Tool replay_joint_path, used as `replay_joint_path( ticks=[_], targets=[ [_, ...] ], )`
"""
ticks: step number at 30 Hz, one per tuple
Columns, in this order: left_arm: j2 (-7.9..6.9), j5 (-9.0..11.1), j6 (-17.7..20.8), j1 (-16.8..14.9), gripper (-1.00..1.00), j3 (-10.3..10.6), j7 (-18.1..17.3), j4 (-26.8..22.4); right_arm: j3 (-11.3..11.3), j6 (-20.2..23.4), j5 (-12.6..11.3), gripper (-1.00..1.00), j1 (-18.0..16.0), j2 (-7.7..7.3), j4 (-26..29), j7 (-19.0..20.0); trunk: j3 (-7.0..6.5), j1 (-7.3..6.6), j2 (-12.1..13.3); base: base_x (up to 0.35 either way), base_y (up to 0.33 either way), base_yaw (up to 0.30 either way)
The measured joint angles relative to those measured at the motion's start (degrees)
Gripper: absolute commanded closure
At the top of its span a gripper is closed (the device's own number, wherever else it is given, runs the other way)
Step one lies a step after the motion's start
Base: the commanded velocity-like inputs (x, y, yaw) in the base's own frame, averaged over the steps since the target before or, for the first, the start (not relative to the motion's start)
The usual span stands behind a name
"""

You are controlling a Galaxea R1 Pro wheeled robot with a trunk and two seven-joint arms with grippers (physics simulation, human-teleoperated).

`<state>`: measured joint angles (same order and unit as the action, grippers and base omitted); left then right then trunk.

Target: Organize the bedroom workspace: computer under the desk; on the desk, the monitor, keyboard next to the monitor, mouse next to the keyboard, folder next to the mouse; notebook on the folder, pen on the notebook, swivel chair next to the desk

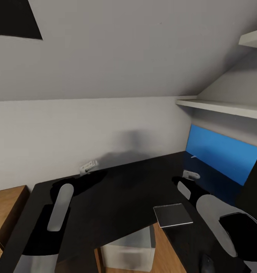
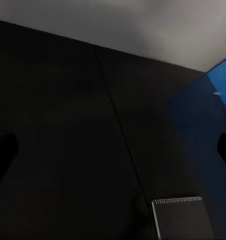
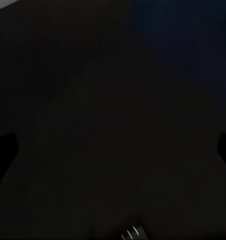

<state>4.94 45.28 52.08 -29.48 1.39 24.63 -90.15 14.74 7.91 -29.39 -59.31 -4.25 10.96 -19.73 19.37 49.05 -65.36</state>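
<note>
From the head camera, the black desk [image 1: 117, 197] runs along the pale wall and turns a corner toward the right, where a blue wall panel [image 1: 219, 155] stands behind it under a white shelf [image 1: 223, 108]. The notebook [image 1: 173, 215] lies flat on the desk near its inner front edge, dark grey with pale edges. Below that edge, under the desk, the light grey computer [image 1: 128, 250] stands on the wooden floor. The left arm [image 1: 58, 212] reaches over the desk's left part and the right arm [image 1: 208, 206] over the right part, just beside the notebook; the left gripper [image 1: 88, 167] shows as a small pale shape near the wall and the right gripper [image 1: 191, 174] near the blue panel, too small for me to tell whether either is released or clenched. In the left wrist camera, the desk top [image 2: 68, 140] is crossed by a thin seam, with the notebook [image 2: 182, 217] lying on it and showing its spiral edge, and the blue panel [image 2: 220, 80] beyond. The right wrist camera looks onto the dark desk surface [image 3: 113, 130], with a faint blue tint at one corner and a few pale streaks at the edge that I cannot identify.
</note>
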Motion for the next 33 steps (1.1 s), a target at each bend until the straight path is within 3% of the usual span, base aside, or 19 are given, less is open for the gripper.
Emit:
replay_joint_path(
  ticks=[13,17,19,33],
  targets=[
    [-0.03,0.69,0.02,0.00,-1.00,0.01,0.00,-0.06,-0.20,0.21,-0.37,-1.00,0.09,-0.02,-2.00,-0.08,2.34,2.86,-5.22,0.000,0.000,0.000],
    [-0.02,0.69,0.02,0.00,-1.00,0.02,0.00,-0.06,-0.27,1.33,-1.91,-1.00,0.09,-0.02,-3.18,-0.05,3.06,3.74,-6.82,0.000,0.000,0.000],
    [0.03,0.69,0.02,0.00,-1.00,0.05,0.00,-0.10,-0.25,3.38,-3.91,-1.00,0.09,-0.02,-4.00,0.04,3.42,4.18,-7.63,0.000,0.000,0.000],
    [-0.01,0.69,0.02,0.00,-1.00,0.08,0.00,-0.14,-0.12,4.05,-4.75,-1.00,0.09,-0.64,-4.35,0.25,5.93,7.25,-13.25,0.000,0.000,0.000]
  ],
)
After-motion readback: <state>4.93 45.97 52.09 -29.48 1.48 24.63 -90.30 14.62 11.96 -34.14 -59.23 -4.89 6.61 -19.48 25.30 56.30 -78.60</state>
